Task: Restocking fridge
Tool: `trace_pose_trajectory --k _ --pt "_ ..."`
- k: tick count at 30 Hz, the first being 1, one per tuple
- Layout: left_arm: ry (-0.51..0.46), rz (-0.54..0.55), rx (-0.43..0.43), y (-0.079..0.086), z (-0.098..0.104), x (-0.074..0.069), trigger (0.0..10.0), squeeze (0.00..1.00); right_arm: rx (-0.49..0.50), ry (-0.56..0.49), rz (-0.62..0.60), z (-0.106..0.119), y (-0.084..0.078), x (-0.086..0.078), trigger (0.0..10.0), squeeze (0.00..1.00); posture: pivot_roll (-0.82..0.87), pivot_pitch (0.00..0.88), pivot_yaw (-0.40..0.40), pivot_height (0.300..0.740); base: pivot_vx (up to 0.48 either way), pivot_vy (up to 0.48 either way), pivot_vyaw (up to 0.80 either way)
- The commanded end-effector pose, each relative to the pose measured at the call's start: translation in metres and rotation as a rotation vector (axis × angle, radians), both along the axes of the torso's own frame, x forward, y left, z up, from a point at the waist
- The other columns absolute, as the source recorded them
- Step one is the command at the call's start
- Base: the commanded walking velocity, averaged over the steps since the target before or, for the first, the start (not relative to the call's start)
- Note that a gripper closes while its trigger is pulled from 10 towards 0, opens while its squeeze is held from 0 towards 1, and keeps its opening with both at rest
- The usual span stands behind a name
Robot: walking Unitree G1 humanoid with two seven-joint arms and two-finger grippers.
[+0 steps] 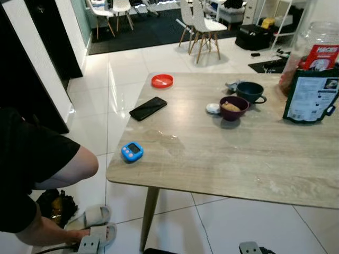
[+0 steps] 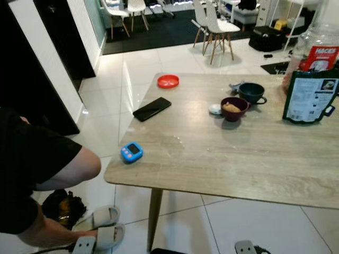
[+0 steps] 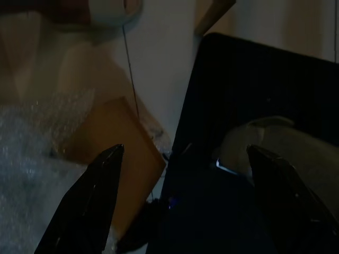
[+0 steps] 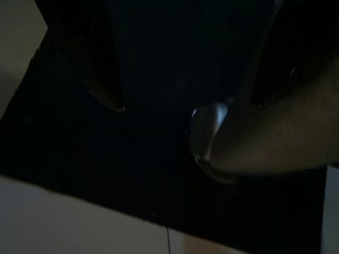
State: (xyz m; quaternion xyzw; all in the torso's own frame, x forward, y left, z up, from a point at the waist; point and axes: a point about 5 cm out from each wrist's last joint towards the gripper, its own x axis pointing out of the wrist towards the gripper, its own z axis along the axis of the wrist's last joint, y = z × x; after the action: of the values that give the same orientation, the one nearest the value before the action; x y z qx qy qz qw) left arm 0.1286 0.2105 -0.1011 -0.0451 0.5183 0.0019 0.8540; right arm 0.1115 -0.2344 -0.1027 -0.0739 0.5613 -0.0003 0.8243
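A light wooden table [image 1: 249, 159] stands before me. On it are a maroon bowl [image 1: 233, 107] with something tan inside, a dark teal cup [image 1: 250, 91], a dark green bag [image 1: 311, 95] and a big clear jar with a red label [image 1: 318, 50] at the far right. My left gripper [image 3: 185, 150] hangs open over a dark mat and a brown cardboard piece [image 3: 119, 143], holding nothing. In the very dark right wrist view my right gripper [image 4: 183, 103] shows its fingers apart above a dark surface.
A black phone [image 1: 148, 108], a red lid [image 1: 162, 80], a blue timer [image 1: 132, 151] and a small white object [image 1: 213, 108] also lie on the table. A person in black shorts [image 1: 32, 164] crouches at my left beside grey slippers [image 1: 95, 222]. White chairs [image 1: 201, 24] stand beyond.
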Motion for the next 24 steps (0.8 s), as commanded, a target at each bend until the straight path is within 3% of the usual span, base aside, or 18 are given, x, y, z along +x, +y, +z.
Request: trace_pose_trajectory --k 1,4,24 --pt "0.007 -0.008 0.0 -0.0008 -0.0007 -0.0015 10.0 0.0 0.01 0.008 0.001 -0.0012 0.0033 -0.0013 10.0 0.0 0.02 0.0 0.044 0.739 0.0 0.0 0.0" --pt "0.009 -0.014 0.0 -0.0012 -0.0008 -0.0016 10.0 0.0 0.008 0.01 0.024 -0.001 0.0035 -0.0007 10.0 0.0 0.02 0.0 0.043 0.739 0.0 0.0 0.15" --pt "0.006 -0.029 0.0 -0.0028 -0.0003 0.0008 10.0 0.0 0.002 0.014 0.053 -0.0009 0.0035 -0.0006 10.0 0.0 0.02 0.0 0.043 0.739 0.0 0.0 0.8"
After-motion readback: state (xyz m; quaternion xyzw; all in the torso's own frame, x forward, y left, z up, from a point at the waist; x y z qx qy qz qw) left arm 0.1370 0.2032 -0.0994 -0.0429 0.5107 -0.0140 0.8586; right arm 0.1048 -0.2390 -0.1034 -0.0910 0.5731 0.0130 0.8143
